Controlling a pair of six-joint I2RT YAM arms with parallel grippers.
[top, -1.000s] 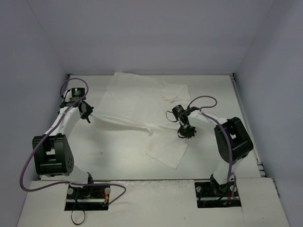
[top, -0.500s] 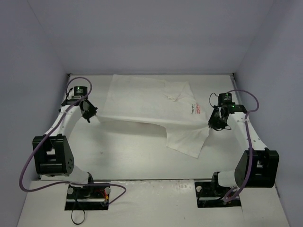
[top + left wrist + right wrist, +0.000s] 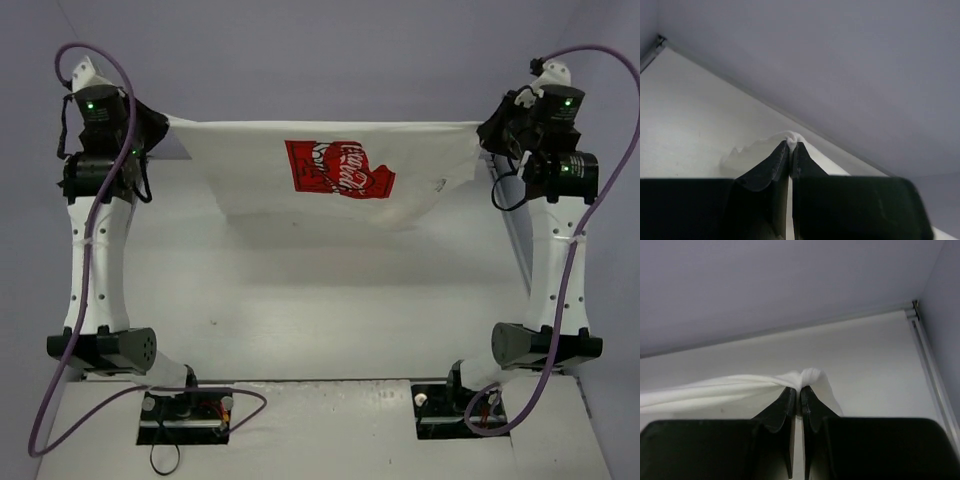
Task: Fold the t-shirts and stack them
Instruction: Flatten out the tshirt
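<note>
The white t-shirt [image 3: 330, 170] with its red Coca-Cola print hangs stretched in the air between both raised arms, above the back of the table. My left gripper [image 3: 160, 125] is shut on its left corner, and a small white tuft of the t-shirt [image 3: 791, 138] pokes out between the black fingertips in the left wrist view. My right gripper [image 3: 487, 132] is shut on the right corner; bunched cloth of the t-shirt [image 3: 805, 376] shows at its tips, trailing off to the left.
Grey walls close in the white table [image 3: 330, 310] at the back and both sides. A metal rail [image 3: 520, 255] runs along the table's right edge. Both arm bases stand at the near edge.
Both arms have risen high and spread to the back corners, lifting the t-shirt off the table and pulling it taut. The red print now faces the camera.
</note>
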